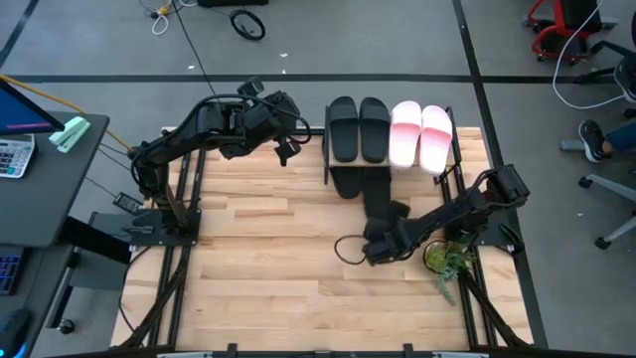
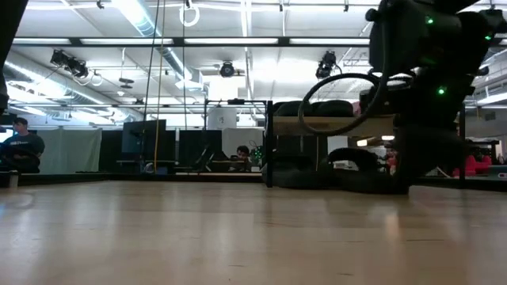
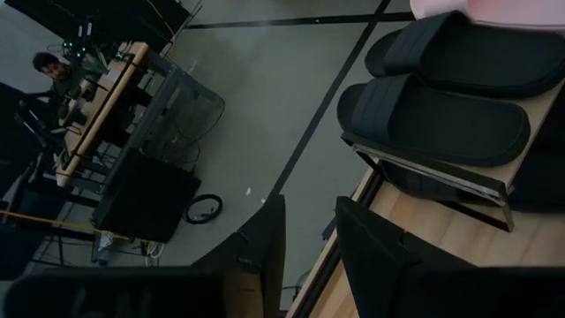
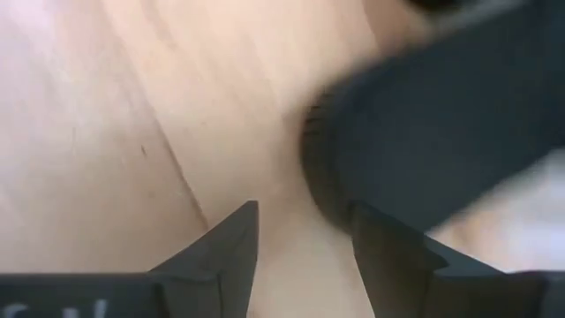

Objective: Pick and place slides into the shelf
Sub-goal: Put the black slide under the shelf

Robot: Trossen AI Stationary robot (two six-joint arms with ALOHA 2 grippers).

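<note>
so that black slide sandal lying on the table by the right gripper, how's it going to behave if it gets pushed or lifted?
The black slide sandal lies flat, so it would probably skid across the wooden tabletop rather than roll or tip. It looks like foam, so likely light and slightly bendy. The open right gripper would likely grip best on its thick rounded edge.

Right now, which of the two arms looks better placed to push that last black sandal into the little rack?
The right. Its gripper sits open at the heel of the black slide lying on the table before the shelf. The left gripper hangs beside the shelf's far end, away from that slide.
</note>
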